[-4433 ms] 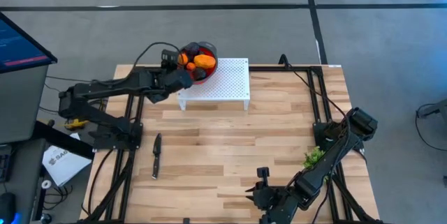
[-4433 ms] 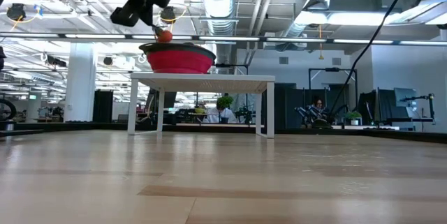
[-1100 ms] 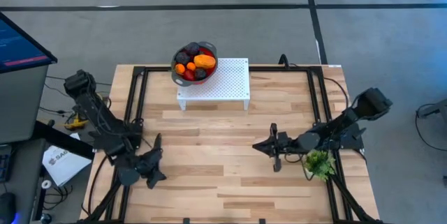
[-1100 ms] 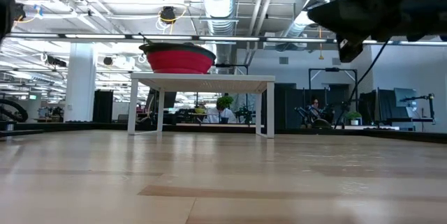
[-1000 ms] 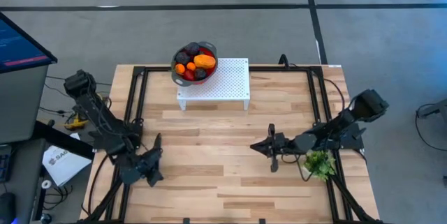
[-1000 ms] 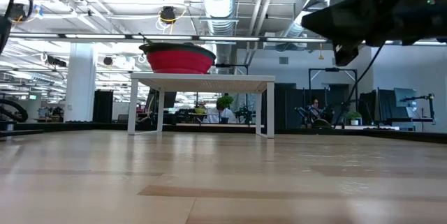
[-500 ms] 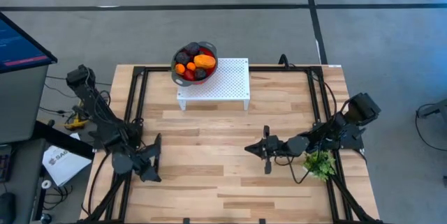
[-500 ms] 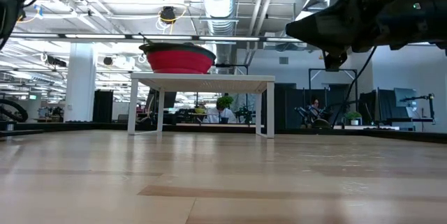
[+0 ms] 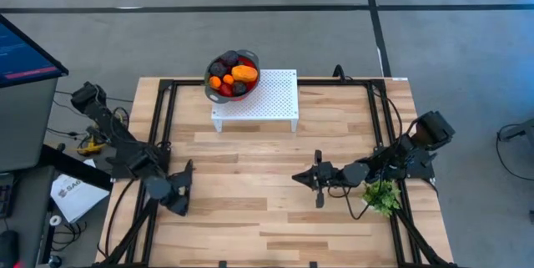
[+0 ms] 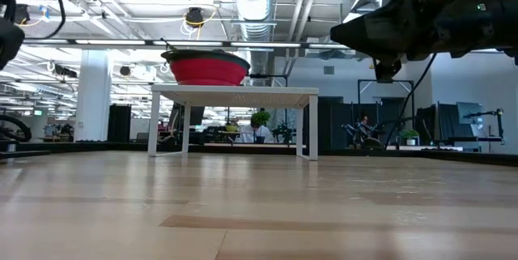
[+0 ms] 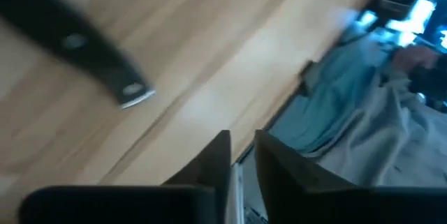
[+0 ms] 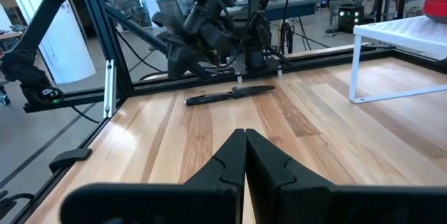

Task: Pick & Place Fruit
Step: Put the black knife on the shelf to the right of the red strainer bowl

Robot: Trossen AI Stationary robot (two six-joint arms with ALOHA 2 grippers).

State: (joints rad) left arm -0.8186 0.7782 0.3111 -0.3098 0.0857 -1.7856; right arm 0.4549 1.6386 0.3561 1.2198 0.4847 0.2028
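Note:
The fruit [image 9: 234, 74] lies heaped in a red bowl with a grey rim [image 9: 209, 91]: dark purple rounds, red ones, small orange balls and an oblong orange-yellow piece [image 9: 244, 73]. The bowl [image 10: 205, 69] stands on the far left corner of a white perforated stand [image 9: 269, 99]. My left gripper [image 9: 178, 197] hovers low near the table's left edge, fingers a narrow gap apart [image 11: 242, 155], empty. My right gripper [image 9: 315, 180] hangs above the table's right middle, shut and empty [image 12: 245, 140]. In the low view it shows at top right [image 10: 380, 37].
A black-handled knife [image 12: 230, 95] lies on the table by the left gripper; its handle [image 11: 77, 42] shows in the left wrist view. A green leafy sprig [image 9: 381, 194] lies near the right edge. Black frame rails [image 9: 163, 118] run along the table's sides.
My right gripper has slid toward the table's far edge and then stopped. My left arm has drawn back, its elbow swinging outward past the left edge and its gripper shifting a long way toward the near edge. The bowl and fruit have stayed put.

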